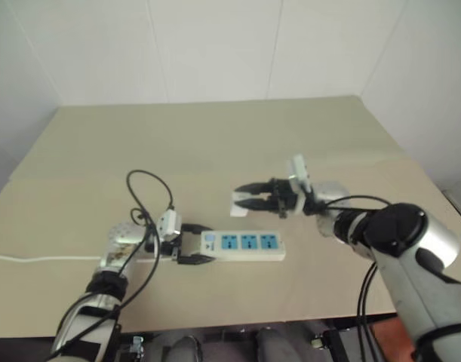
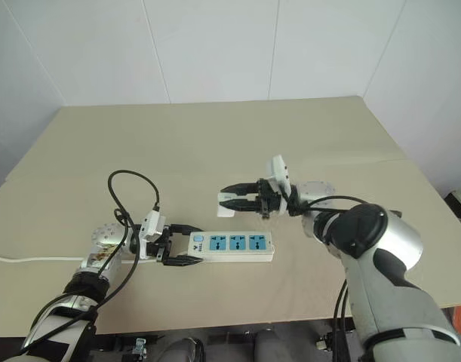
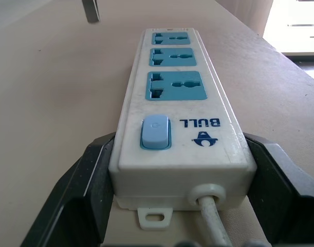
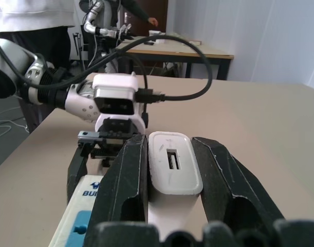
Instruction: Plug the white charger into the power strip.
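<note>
Power strip (image 2: 232, 244) lies flat on the tan worktop (image 2: 215, 143), long axis running 9 to 3 o'clock, three blue socket faces up, switch end toward 9. Left gripper (image 2: 183, 243) straddles that switch end, one black finger against each long side, grasping the strip; its thin cord (image 1: 34, 259) trails off toward 9 o'clock. Right gripper (image 2: 232, 200) is clenched on the white charger (image 4: 173, 169), held between both fingers above the worktop, just to 12 o'clock of the strip's sockets and clear of them.
</note>
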